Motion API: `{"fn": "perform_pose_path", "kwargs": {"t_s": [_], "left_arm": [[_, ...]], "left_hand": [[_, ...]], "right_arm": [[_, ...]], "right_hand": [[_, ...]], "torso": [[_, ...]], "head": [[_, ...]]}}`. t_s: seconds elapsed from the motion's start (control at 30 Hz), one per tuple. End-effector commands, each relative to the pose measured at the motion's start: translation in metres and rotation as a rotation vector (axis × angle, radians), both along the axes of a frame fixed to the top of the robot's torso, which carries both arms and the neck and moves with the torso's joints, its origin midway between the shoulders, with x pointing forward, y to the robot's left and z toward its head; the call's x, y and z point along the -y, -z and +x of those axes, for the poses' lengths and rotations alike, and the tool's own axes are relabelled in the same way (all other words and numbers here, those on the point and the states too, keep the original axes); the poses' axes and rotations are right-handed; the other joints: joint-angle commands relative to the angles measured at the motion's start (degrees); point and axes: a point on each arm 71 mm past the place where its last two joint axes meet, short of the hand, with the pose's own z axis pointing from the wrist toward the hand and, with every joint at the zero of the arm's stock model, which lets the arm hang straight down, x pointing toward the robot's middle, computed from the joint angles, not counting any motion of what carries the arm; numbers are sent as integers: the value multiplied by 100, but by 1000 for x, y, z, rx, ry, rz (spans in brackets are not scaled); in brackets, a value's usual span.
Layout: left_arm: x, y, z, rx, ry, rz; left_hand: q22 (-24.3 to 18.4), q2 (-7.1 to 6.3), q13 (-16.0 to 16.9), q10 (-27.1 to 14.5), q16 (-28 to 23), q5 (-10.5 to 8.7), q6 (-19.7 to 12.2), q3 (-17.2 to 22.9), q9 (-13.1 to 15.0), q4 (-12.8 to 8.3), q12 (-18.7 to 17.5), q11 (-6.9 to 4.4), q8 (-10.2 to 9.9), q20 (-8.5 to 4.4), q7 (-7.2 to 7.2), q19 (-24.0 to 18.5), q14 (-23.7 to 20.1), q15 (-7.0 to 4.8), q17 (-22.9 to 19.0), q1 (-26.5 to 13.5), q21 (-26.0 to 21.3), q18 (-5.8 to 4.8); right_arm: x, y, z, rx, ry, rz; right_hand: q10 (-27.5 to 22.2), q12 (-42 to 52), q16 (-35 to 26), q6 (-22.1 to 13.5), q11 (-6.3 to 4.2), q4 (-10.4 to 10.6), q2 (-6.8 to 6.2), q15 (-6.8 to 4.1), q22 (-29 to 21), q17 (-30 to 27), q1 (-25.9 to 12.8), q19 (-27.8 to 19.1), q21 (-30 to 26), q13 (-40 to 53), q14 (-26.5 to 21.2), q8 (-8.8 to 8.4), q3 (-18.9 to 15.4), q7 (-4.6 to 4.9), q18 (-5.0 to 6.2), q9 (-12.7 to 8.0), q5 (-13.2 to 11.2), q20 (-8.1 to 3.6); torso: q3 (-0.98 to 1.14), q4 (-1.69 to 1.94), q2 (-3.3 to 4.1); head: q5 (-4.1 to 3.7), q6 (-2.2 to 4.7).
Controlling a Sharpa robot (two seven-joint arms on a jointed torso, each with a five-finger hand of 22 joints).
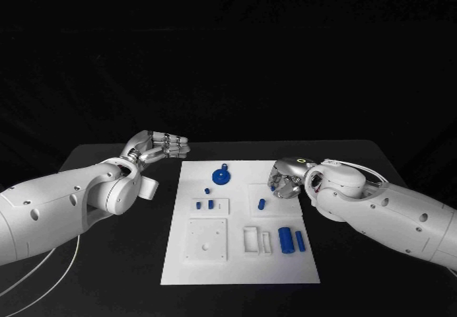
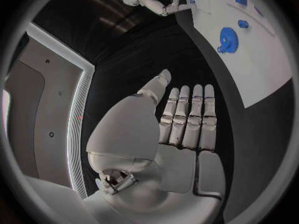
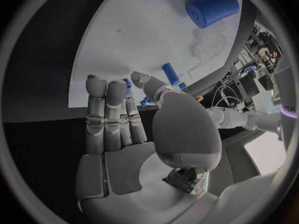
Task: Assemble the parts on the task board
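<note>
Nearest the camera, two small blue cylinders (image 1: 291, 240) lie loose at the near end of the white task board (image 1: 243, 267); blue toothed gear (image 1: 220, 176) sits at its far end; blue pegs (image 1: 205, 205) stand mid-board. Right hand (image 1: 286, 178) hovers over the board's right edge, fingers curled in towards the thumb, holding nothing; probably lining up a pick. Left hand (image 1: 157, 146) is parked off the board's far-left corner, flat and empty, likely keeping clear.
</note>
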Motion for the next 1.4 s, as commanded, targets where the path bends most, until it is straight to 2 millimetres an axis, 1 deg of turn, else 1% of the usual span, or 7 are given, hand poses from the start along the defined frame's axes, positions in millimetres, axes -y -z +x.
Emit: {"fn": "perform_pose_path", "kwargs": {"t_s": [0.03, 0.4, 0.63, 0.73, 0.87, 1.07, 1.4], "left_arm": [[-1, -2, 0, 14, -7, -20], [0, -2, 0, 17, -2, -13], [0, -3, 0, 25, 3, 0], [2, -3, 0, 32, 10, 10], [3, -3, 0, 40, 20, 22], [4, -3, 0, 45, 24, 30], [2, -3, 0, 49, 18, 34]], "left_hand": [[-8, 54, 1, -39, -17, -11, 45, -25, -5, 6, -13, 7, -7, -7, -5, 28, -8, 30, -3, -17, 25, 92], [-26, 64, 1, -35, -16, -10, 43, -35, -5, 10, -13, 7, -7, -7, -4, 33, -2, 27, -2, -25, 36, 94], [-63, 72, 1, -30, -17, -5, 36, -41, -5, -1, -13, 3, -8, -9, -8, 33, -1, 26, -2, -13, 59, 95], [-63, 72, 1, -30, -17, -5, 36, -41, -5, -1, -13, 3, -8, -9, -8, 33, -1, 26, -2, -13, 59, 95], [-84, 78, 0, -30, -17, -14, 38, -41, -5, -7, -13, 4, -7, -9, -11, 28, -1, 27, -2, -8, 72, 93], [-84, 78, 0, -30, -17, -14, 38, -41, -5, -7, -13, 4, -7, -9, -11, 28, -1, 27, -2, -8, 72, 93], [-116, 81, 0, -36, -18, -15, 42, -45, -5, -16, -13, 6, -7, -7, -12, 20, -9, 29, -3, -6, 90, 93]], "right_arm": [[-1, 5, -1, -3, 7, -60], [-5, 13, 1, 26, 12, -69], [-10, 18, -1, 17, -7, -71], [-10, 18, -1, 23, -4, -85], [-9, 19, 0, 39, 8, -114], [-9, 19, -1, 55, 14, -128], [-14, 12, -2, 127, 16, -87]], "right_hand": [[58, -21, 36, 55, -5, -2, 7, 10, 86, -14, -45, 248, 8, -1, -18, 7, 85, 15, 74, -1, -67, 45], [131, -15, 61, 164, -32, 64, 35, 0, 94, -52, -77, 253, 25, 0, -10, 14, 410, -21, 77, 4, -355, 43], [614, 10, 65, 633, -198, 75, 251, -115, 118, -49, 21, 255, 122, 20, -14, 47, 286, -135, -8, 43, -760, -41], [874, 13, 54, 878, -285, -10, 375, -184, 134, -42, 151, 250, 142, 34, -23, 47, 181, -182, -74, 88, -761, -118], [1031, 1, 32, 1020, -326, -155, 456, -231, 170, -29, 206, 249, 179, 42, -18, 21, 241, -217, -130, 134, -817, -188], [1092, -5, 2, 1071, -338, -262, 476, -251, 218, 6, 160, 252, 222, 42, -3, 15, 404, -231, -150, 165, -1019, -220], [1130, -8, -29, 1105, -344, -284, 448, -272, 245, 37, 136, 262, 276, 41, 12, 15, 521, -245, -146, 189, -1068, -239]], "torso": [[2, 12, -4], [2, 9, 2], [-1, 9, -3], [-5, 11, -10], [-3, 3, -4], [3, 2, -4], [3, -2, -9]], "head": [[-1, -12], [21, -36], [32, -44], [28, -47], [40, -50], [42, -49], [46, -44]]}}
